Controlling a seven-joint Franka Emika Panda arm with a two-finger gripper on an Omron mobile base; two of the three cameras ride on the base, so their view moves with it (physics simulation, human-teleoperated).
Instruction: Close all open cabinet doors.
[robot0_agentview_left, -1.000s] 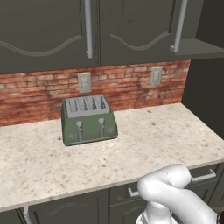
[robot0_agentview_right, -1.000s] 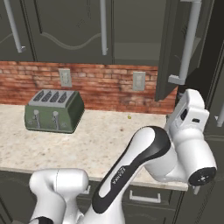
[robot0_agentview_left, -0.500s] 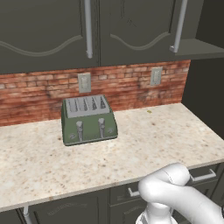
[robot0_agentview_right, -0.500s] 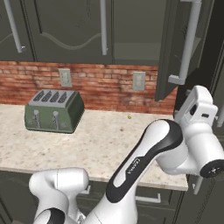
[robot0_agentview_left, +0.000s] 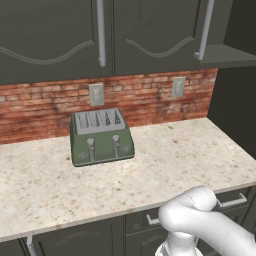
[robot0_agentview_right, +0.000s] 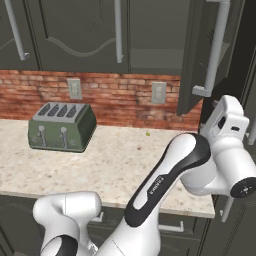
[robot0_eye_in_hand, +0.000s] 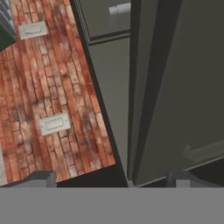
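Note:
One cabinet door (robot0_agentview_right: 200, 55) at the right stands swung out from the wall cabinets, its long grey bar handle (robot0_agentview_right: 218, 45) toward me. In the left base view this door (robot0_agentview_left: 165, 30) is out of frame. The neighbouring door (robot0_agentview_right: 75, 30) (robot0_agentview_left: 50, 30) lies flush and closed. My arm's white wrist (robot0_agentview_right: 229, 125) sits just below and to the right of the open door's lower corner. In the hand view my gripper (robot0_eye_in_hand: 111, 178) is open, with the door's lower edge (robot0_eye_in_hand: 151, 109) running straight ahead between the finger tips. Nothing is held.
A green toaster (robot0_agentview_left: 100, 137) (robot0_agentview_right: 60, 127) stands on the speckled stone counter (robot0_agentview_left: 165, 165) against the brick wall (robot0_agentview_right: 115, 100), which carries two outlets (robot0_agentview_right: 159, 92). A tall dark panel (robot0_agentview_left: 237, 105) closes the counter's right end. Drawers (robot0_agentview_left: 232, 200) sit under the counter.
My wrist has swung to the right, farther past the open door's lower corner. The door itself and the toaster have not moved.

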